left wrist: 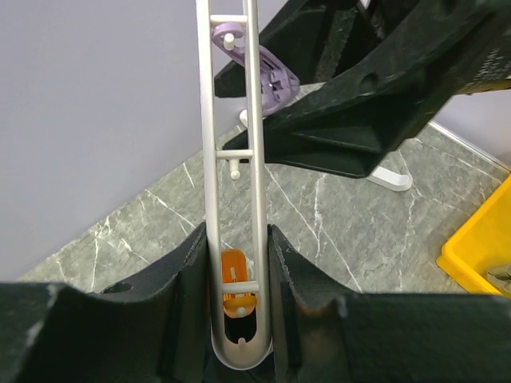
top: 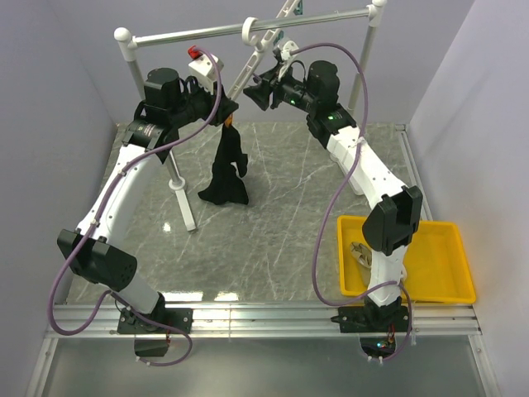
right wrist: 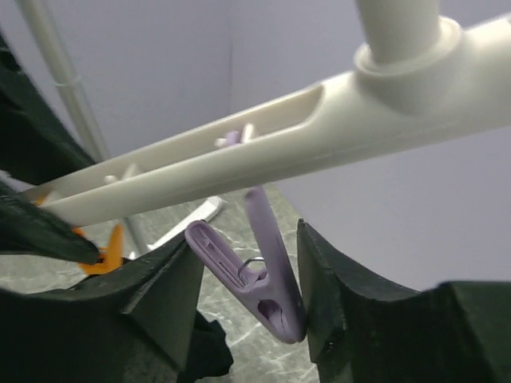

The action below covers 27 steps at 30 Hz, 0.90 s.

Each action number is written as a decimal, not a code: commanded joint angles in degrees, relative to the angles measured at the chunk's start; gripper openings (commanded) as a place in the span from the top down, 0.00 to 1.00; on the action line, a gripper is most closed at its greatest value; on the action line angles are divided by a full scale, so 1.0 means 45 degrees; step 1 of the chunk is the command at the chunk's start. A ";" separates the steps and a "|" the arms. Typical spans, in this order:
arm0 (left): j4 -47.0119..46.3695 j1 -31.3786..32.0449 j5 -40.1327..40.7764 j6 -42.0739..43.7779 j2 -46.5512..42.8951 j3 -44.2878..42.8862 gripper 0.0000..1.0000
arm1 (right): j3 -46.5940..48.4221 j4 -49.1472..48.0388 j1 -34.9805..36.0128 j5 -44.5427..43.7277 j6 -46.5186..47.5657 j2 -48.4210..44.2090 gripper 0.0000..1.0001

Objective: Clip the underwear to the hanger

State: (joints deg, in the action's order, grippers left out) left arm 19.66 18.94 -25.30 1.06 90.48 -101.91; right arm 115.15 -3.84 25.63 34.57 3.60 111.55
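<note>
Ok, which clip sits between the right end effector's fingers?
The purple clip, hanging under the hanger; the orange clip sits in the left end effector.

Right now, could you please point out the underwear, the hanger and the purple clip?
The underwear (top: 225, 178): top external view, hanging fabric's middle.
The hanger (left wrist: 236, 152): left wrist view, a crossbar.
The purple clip (right wrist: 271, 303): right wrist view, lower body.

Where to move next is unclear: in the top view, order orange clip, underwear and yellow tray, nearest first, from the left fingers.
1. Orange clip, between the left fingers.
2. Underwear, hanging just under it.
3. Yellow tray, far right, near edge.
</note>
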 commanded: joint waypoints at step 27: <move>0.0026 0.0108 -0.1292 0.0136 -0.0360 -0.0225 0.84 | -0.1645 -0.3152 0.0457 -0.1822 0.1213 -0.1741 0.14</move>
State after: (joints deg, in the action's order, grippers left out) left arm 20.03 18.94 -26.15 0.80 90.48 -102.13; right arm 106.80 -14.00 27.16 26.44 9.26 106.74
